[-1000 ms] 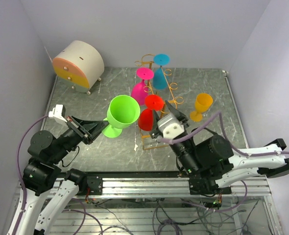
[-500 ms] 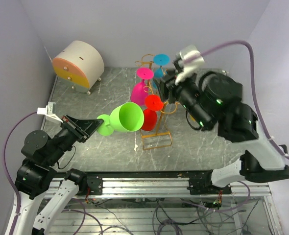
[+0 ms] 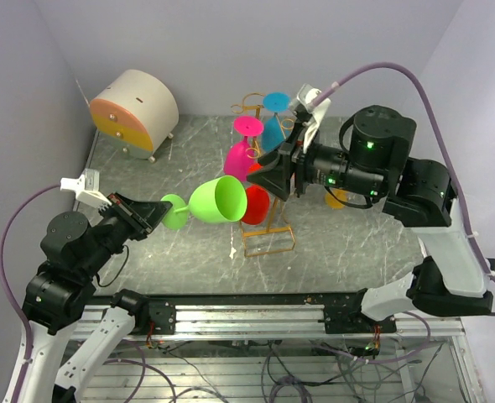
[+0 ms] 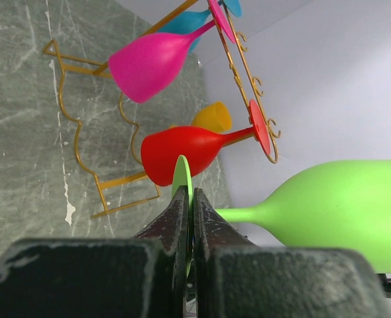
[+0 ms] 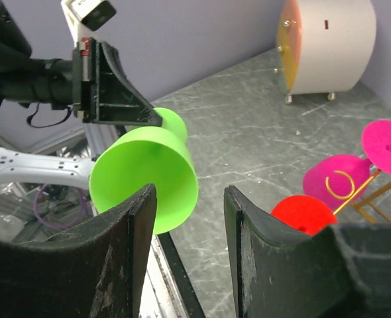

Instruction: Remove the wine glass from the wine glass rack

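My left gripper (image 3: pixel 157 213) is shut on the foot of a green wine glass (image 3: pixel 218 200), held on its side above the table, just left of the rack. In the left wrist view the fingers (image 4: pixel 179 218) pinch the green foot disc (image 4: pixel 182 180) edge-on, the bowl (image 4: pixel 341 212) to the right. The golden wire wine glass rack (image 3: pixel 268 250) carries a red glass (image 3: pixel 253 204), a pink glass (image 3: pixel 239 155) and a blue glass (image 3: pixel 273 134), hanging upside down. My right gripper (image 3: pixel 266 174) is open and empty, above the rack, facing the green glass (image 5: pixel 146 179).
A round white cabinet with orange drawers (image 3: pixel 134 112) stands at the back left. An orange glass (image 3: pixel 340 200) stands on the table right of the rack, mostly hidden by my right arm. Walls close in on three sides.
My right arm turned over the rack and now points left at the green glass. My left gripper tipped the green glass further onto its side.
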`<state>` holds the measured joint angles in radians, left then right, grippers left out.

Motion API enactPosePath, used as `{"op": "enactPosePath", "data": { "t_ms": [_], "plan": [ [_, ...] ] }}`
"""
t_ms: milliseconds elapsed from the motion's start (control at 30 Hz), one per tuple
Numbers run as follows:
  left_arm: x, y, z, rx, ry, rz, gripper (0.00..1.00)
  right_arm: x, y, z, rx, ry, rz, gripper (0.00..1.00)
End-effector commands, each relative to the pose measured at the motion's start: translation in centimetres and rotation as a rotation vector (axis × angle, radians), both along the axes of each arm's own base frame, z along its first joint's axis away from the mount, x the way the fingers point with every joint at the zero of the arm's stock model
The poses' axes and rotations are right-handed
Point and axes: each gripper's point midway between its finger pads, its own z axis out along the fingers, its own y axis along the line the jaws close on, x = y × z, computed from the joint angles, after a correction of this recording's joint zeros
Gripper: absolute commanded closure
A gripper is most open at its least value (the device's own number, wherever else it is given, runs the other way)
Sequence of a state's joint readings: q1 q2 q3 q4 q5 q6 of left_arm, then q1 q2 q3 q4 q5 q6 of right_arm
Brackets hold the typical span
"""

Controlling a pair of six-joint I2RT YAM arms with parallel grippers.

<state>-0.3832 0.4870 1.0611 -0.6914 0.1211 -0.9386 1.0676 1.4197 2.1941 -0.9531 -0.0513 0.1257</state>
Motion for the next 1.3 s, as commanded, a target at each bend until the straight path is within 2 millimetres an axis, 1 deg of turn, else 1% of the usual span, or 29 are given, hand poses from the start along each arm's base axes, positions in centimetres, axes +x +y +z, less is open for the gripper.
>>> {"op": "enactPosePath", "data": {
  "t_ms": [0, 300, 367, 567, 633, 700, 733, 767, 833, 867, 933, 967, 1067, 1167, 1267],
  "plan": [
    [0.0, 0.3, 1.5, 0.009, -0.055, 0.012, 0.93, -2.0, 0.1, -1.4, -0.022, 0.066, 0.096, 0.55],
    [-0.5, -0.2, 3.4, -0.039, -0.087, -0.022, 0.93, -0.9, 1.0, -3.3, -0.061, 0.072, 0.068, 0.55],
    [-0.6, -0.3, 3.8, -0.048, -0.093, -0.026, 0.93, -1.0, 1.4, -3.6, -0.063, 0.078, 0.081, 0.55],
    [-0.7, -0.4, 4.2, -0.055, -0.101, -0.031, 0.93, -0.7, 2.4, -4.3, -0.065, 0.096, 0.090, 0.55],
    [-0.7, -0.5, 4.4, -0.060, -0.107, -0.038, 0.93, -0.5, 2.9, -4.7, -0.070, 0.105, 0.093, 0.56],
    [-0.6, -0.6, 4.4, -0.061, -0.108, -0.041, 0.93, -0.4, 3.3, -4.8, -0.067, 0.111, 0.093, 0.62],
    [-0.5, -0.6, 4.4, -0.060, -0.107, -0.041, 0.93, -0.3, 3.5, -4.7, -0.064, 0.111, 0.091, 0.68],
    [-0.5, -0.7, 4.4, -0.059, -0.106, -0.043, 0.93, -0.1, 3.7, -4.7, -0.060, 0.111, 0.085, 0.76],
    [-0.4, -0.7, 4.4, -0.054, -0.108, -0.042, 0.93, 0.5, 3.7, -4.4, -0.052, 0.107, 0.055, 0.96],
    [-0.3, -0.6, 4.4, -0.048, -0.108, -0.038, 0.93, 1.0, 3.5, -4.2, -0.046, 0.103, 0.024, 1.00],
    [0.0, -0.4, 4.1, -0.028, -0.100, -0.024, 0.91, 2.1, 2.9, -3.5, -0.027, 0.081, -0.050, 1.00],
    [0.1, -0.2, 3.8, -0.017, -0.093, -0.013, 0.87, 2.8, 2.2, -2.9, -0.013, 0.064, -0.100, 1.00],
    [0.7, 0.5, 2.9, 0.026, -0.075, 0.034, 0.68, 4.9, -0.2, -1.2, 0.038, 0.005, -0.256, 1.00],
    [1.4, 1.5, 1.8, 0.081, -0.064, 0.090, 0.55, 6.8, -3.9, 1.3, 0.110, -0.062, -0.438, 1.00],
    [2.1, 2.3, 1.0, 0.141, -0.058, 0.130, 0.53, 8.2, -8.1, 3.1, 0.167, -0.122, -0.632, 1.00]
  ]
}}
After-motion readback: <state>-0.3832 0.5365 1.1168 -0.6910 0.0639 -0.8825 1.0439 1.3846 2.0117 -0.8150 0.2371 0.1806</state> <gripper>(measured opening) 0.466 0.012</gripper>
